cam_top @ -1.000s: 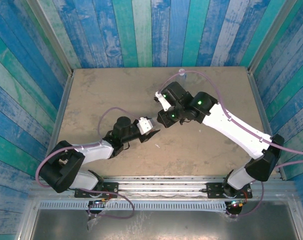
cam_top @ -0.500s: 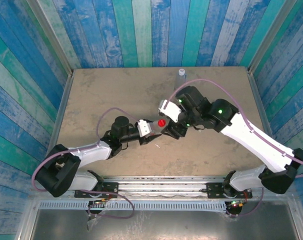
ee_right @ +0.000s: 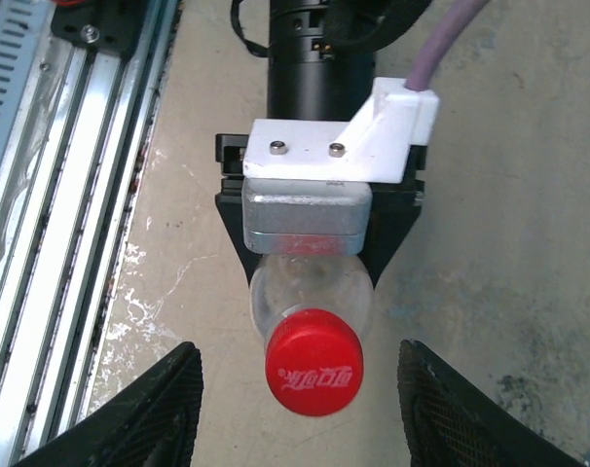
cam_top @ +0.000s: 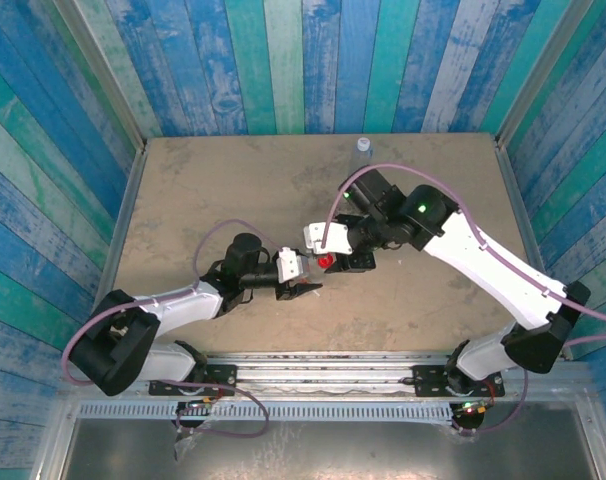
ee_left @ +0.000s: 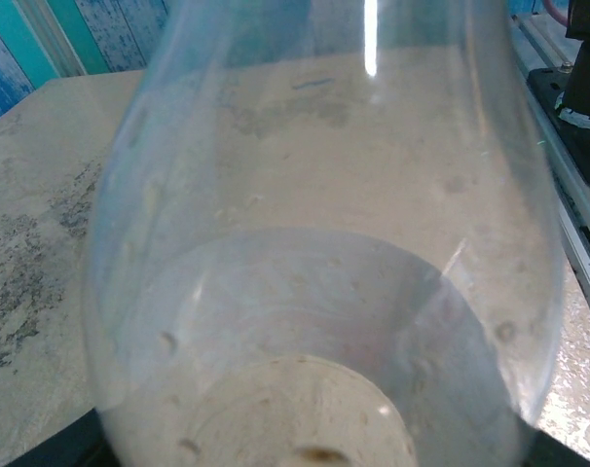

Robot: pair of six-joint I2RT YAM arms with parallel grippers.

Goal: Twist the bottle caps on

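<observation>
A clear bottle [ee_right: 310, 292] stands roughly upright in my left gripper [ee_right: 313, 261], which is shut on its body. The bright red cap [ee_right: 314, 375] sits on the bottle's neck and faces the right wrist camera. My right gripper [ee_right: 297, 350] is open; its black fingers [ee_right: 149, 409] stand well apart on either side of the cap without touching it. From above, the red cap [cam_top: 325, 261] shows between the left gripper [cam_top: 303, 272] and the right gripper [cam_top: 337, 260]. The left wrist view looks through the clear bottle [ee_left: 324, 243]; the left fingers show at the bottom corners. A second small clear bottle [cam_top: 362, 148] stands upright at the table's far edge.
The tan table [cam_top: 213, 190] has blue and green plank walls on three sides. A metal rail [cam_top: 323, 375] carrying both arm bases runs along the near edge; that rail [ee_right: 71, 146] also passes left of the held bottle in the right wrist view. A purple cable [cam_top: 223, 230] loops over the left arm.
My right gripper has let go of the red cap, opened and turned, and now faces the cap again from the right. The left gripper kept its hold and shifted slightly.
</observation>
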